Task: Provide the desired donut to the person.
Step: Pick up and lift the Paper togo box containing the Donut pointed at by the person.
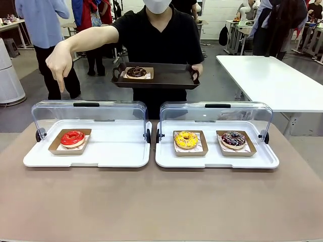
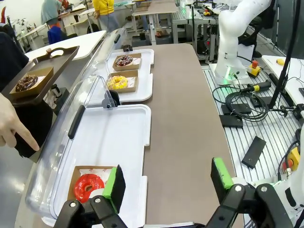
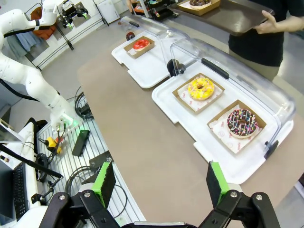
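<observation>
Front view: the person's hand (image 1: 59,63) points a finger down at the red donut (image 1: 72,137); left gripper (image 2: 167,179) and right gripper (image 3: 160,183) gape apart.

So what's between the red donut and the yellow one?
Front view: between red donut and yellow donut, bare left tray, then the trays' rims and black lid hinges.

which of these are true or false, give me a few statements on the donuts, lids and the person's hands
The person's pointing hand aims down toward the red donut. True.
The yellow donut lies next to the red donut. False: its neighbour is the sprinkled chocolate donut.
Both clear lids stand open. True.
The person's dark tray is bare. False: it carries a chocolate donut.
The left gripper is shut. False: open, holding nothing.
</observation>
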`<state>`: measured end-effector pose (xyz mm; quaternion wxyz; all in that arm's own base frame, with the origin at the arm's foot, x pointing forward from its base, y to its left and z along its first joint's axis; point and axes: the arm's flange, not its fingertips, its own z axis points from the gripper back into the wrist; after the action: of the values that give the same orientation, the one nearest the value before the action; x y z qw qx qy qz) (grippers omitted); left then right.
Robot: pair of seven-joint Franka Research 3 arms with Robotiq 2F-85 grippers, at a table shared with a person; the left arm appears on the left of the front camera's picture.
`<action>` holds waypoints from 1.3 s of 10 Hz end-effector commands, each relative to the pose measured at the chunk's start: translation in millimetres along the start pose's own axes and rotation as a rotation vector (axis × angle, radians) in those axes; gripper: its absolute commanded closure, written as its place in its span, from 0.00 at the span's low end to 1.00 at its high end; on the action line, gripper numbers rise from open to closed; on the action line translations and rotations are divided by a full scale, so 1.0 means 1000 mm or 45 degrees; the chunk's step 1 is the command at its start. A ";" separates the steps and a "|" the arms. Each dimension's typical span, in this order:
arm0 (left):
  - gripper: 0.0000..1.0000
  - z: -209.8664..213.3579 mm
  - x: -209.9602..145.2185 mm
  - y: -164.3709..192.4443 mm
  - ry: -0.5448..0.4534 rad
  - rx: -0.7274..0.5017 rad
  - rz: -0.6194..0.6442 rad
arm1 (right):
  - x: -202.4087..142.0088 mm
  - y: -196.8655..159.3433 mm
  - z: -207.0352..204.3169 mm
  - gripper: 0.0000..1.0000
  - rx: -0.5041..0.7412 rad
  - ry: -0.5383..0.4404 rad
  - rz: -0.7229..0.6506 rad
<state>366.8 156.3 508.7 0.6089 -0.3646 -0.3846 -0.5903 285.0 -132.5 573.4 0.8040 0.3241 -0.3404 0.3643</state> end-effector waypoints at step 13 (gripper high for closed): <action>0.05 -0.034 0.057 -0.008 0.622 -0.187 -0.189 | 0.001 -0.001 0.000 0.00 0.021 -0.032 0.021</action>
<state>362.4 116.5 539.3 0.6068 -0.2730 -0.2632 -0.6986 285.1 -132.1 573.5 0.8039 0.3240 -0.3401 0.3648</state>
